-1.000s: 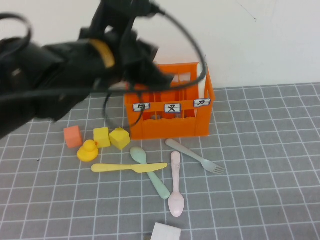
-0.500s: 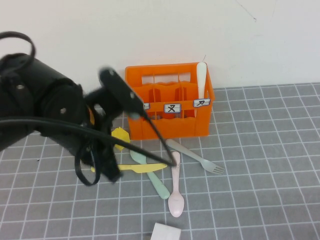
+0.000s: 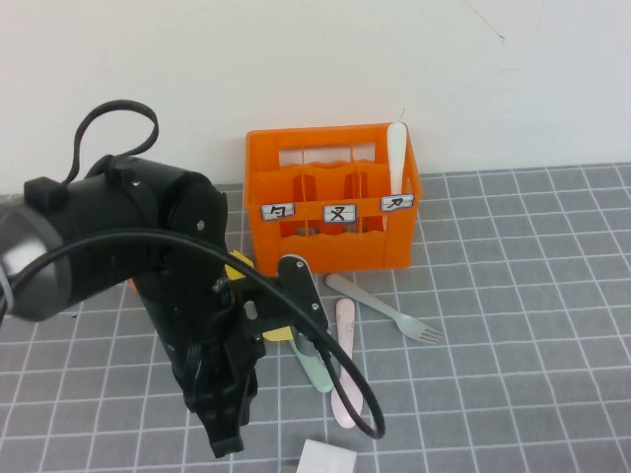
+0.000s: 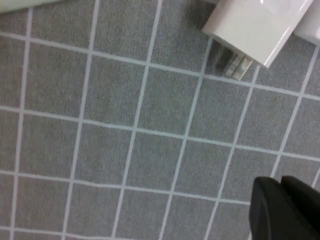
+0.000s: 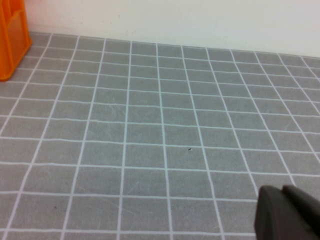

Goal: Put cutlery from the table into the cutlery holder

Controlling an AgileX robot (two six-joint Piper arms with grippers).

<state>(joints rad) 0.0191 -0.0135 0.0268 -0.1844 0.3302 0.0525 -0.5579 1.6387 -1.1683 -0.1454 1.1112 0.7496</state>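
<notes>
Where stock stood against the task: one piece of cutlery filed, four outstanding. Filed: white knife (image 3: 396,156), upright in the right-hand compartment of the cutlery holder (image 3: 335,236), handle end above the rim, at upper centre of the high view. Holder: bright orange crate, cut-out sides, three small white labels across the front wall, other visible compartments apparently unfilled. Outstanding, loose on the table (image 3: 532,335) just in front of the crate at centre frame: grey fork (image 3: 386,307), lying diagonally, tines toward lower right, fully exposed; pink spoon (image 3: 344,370), long axis up-down, partly hidden; mint-green spoon (image 3: 314,365), only the handle end showing; yellow knife (image 3: 278,336), a sliver visible beside the arm. All matte pastel plastic, slim, flat-lying. Left gripper (image 4: 285,210): low at lower left-centre of the high view, over bare grid beside a white boxy object (image 4: 252,27), fingers pinched together, holding nothing. Right gripper (image 5: 287,212): absent from the high view, over open table with the crate's corner at the wrist view's upper left, fingers likewise closed and unladen. Judged roughly one-fifth done.
</notes>
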